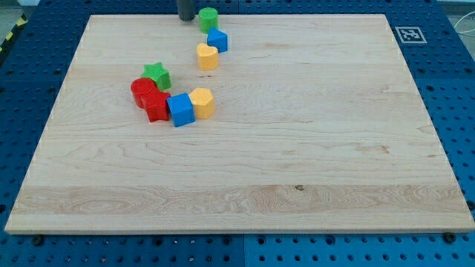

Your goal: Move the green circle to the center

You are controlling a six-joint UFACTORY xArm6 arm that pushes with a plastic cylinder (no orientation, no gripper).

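The green circle [208, 18] is a short green cylinder at the view's top edge of the wooden board [297, 148], left of the middle. My tip [186, 18] is the lower end of the dark rod that comes in from the view's top; it stands just left of the green circle, very close to it, and I cannot tell if they touch. A small blue block [217, 40] lies just below and right of the green circle. A yellow block [208, 56] lies below the blue one.
A cluster lies at the view's left middle: a green star [157, 75], a red cylinder [142, 92], a red block [156, 107], a blue cube [180, 110] and a yellow block [202, 102]. A fiducial tag [410, 34] sits at the top right corner.
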